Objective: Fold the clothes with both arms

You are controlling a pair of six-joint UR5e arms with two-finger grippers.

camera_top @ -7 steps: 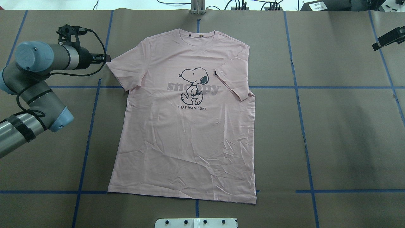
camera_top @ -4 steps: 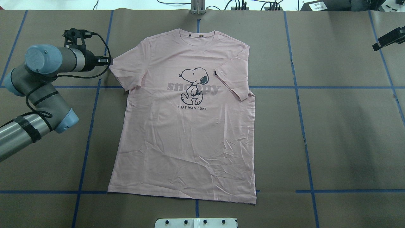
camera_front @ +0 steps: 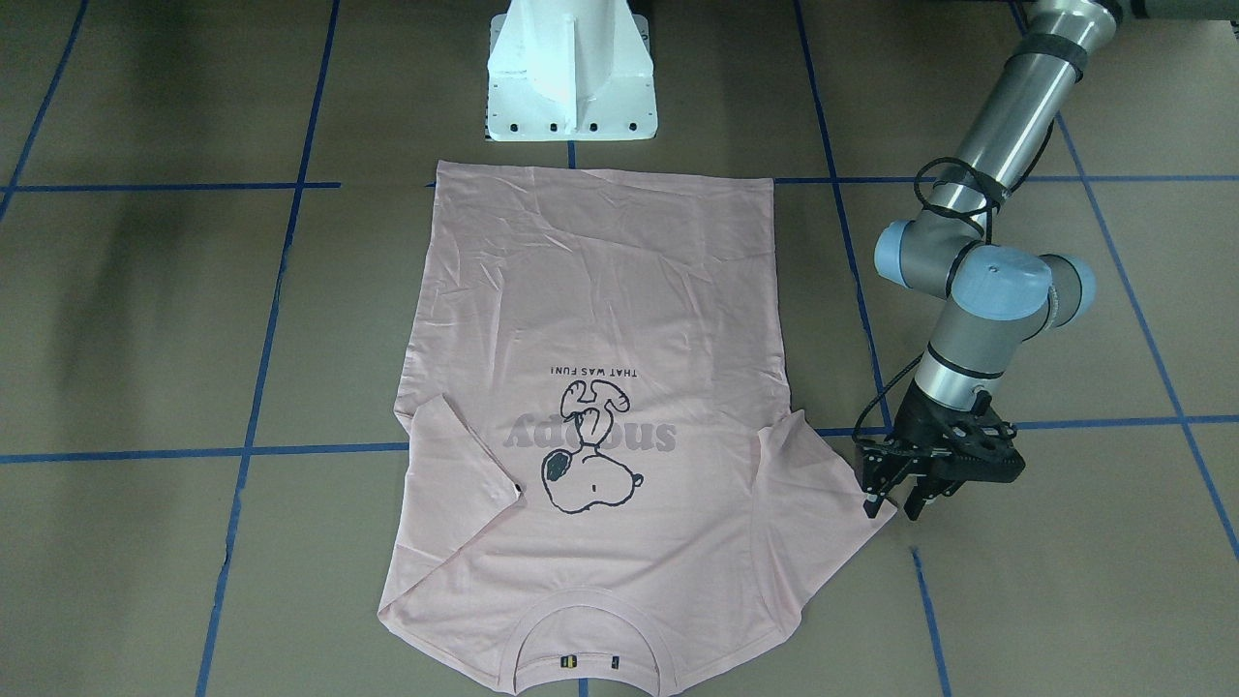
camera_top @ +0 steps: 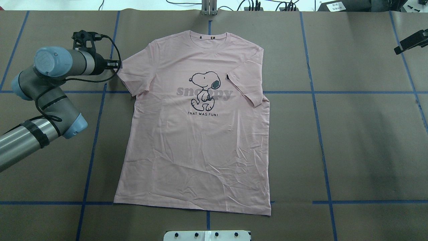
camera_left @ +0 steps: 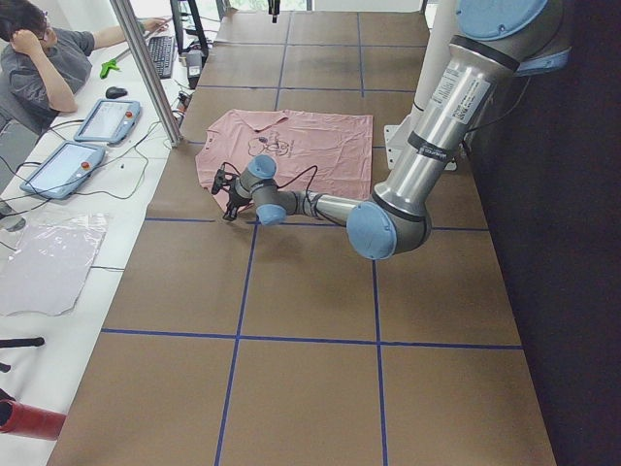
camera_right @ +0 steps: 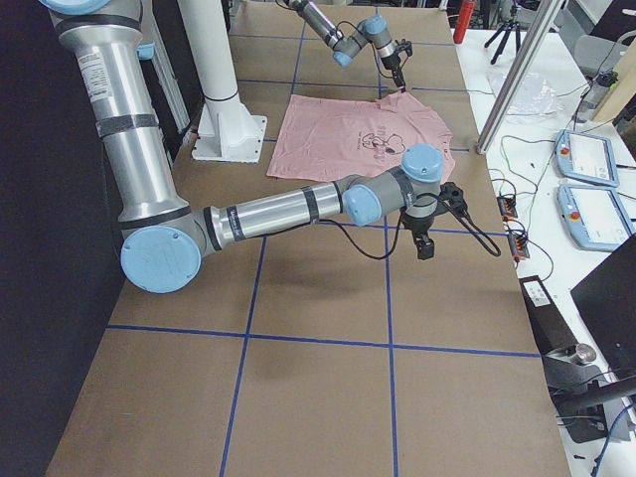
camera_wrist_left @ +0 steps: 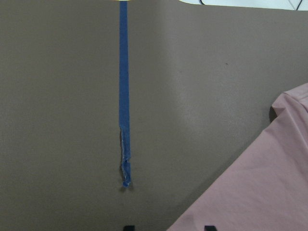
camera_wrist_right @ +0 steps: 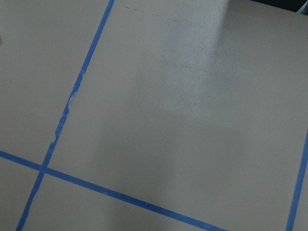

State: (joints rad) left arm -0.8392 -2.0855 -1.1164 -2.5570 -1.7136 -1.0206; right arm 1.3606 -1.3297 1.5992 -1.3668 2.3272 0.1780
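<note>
The bench [camera_top: 367, 134], brown paper gridded with blue tape, carries a pale pink Snoopy T-shirt [camera_top: 197, 144] at the centre of the overhead frame. It lies flat and print up, its long axis running from the collar at the top to the hem at the bottom. The sleeve at frame right is folded in over the chest, and the spread sleeve [camera_top: 133, 75] reaches to the upper left. The left arm [camera_top: 50, 67] enters from the left edge. The left jaws sit at that sleeve's tip, with the shirt lying to their right. In the wrist view they stand moderately parted, the sleeve hem running between the fingertips [camera_wrist_left: 208, 227], nothing clamped. The right arm [camera_right: 298, 204] hangs over bare bench, well apart from the shirt; whether the right jaws are parted I cannot tell. The left arm is plainly nearer, so pinching that sleeve looks like the step in hand.
</note>
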